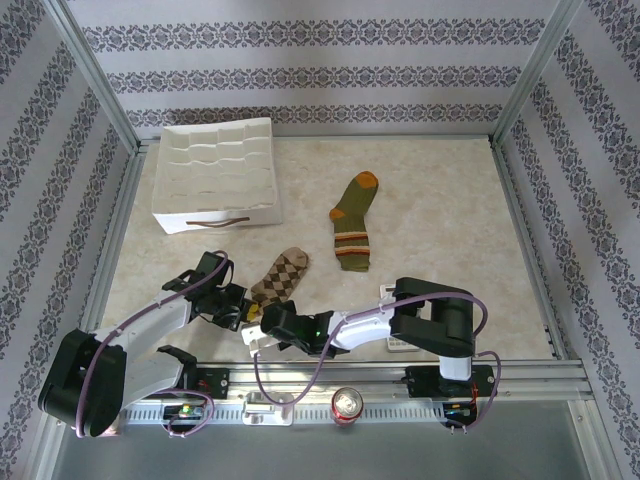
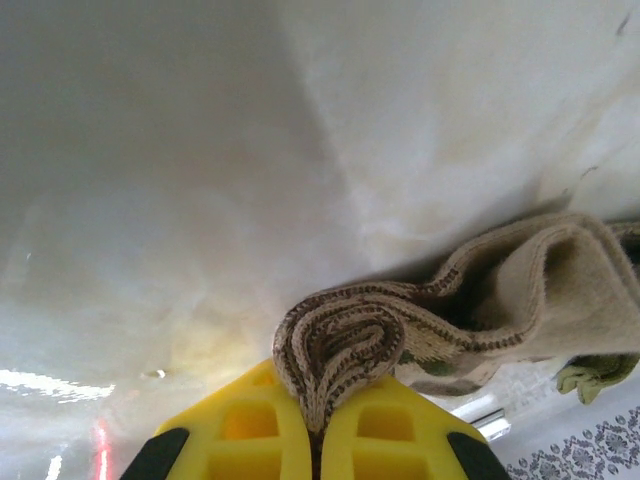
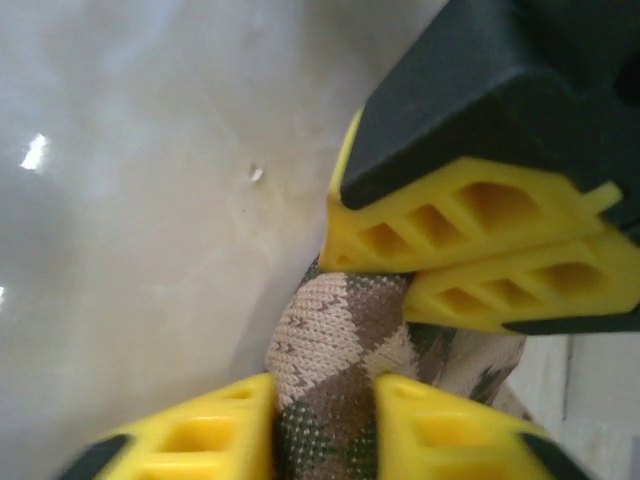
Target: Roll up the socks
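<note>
Top external, box: white divider box [image 1: 215,170] at far left of the table [image 1: 440,200], square to the back wall; wavy partitions split it into a grid of cells, and each cell I can see into shows plain white. Brown strap handle [image 1: 225,219] on its near face.
Can: red drinks can [image 1: 348,402] upright on the near rail [image 1: 520,375], between the two arm bases. Can't tell the contents.
Argyle sock [image 1: 283,275]: near-left of centre, in front of the box. Far end lies flat on the table, near end is bunched up where the two claws meet.
Green sock [image 1: 354,225]: flat mid-table, right of the box, orange toe pointing far, striped cuff near. Well apart from the argyle sock and both arms.
Left gripper [image 2: 316,405]: yellow fingers pressed together, pinching a curled fold of the argyle sock's edge.
Right gripper [image 3: 325,400]: fingers set either side of the argyle sock, fabric fills the gap between them, so it is clamped on the sock. Left claw's fingers sit just beyond, touching the same bunch.
Surface: pale marbled tabletop, glossy, window glare on the left.
Room: striped damask wallpaper [image 1: 300,70] on three sides, aluminium frame posts [image 1: 95,75] at the corners.
</note>
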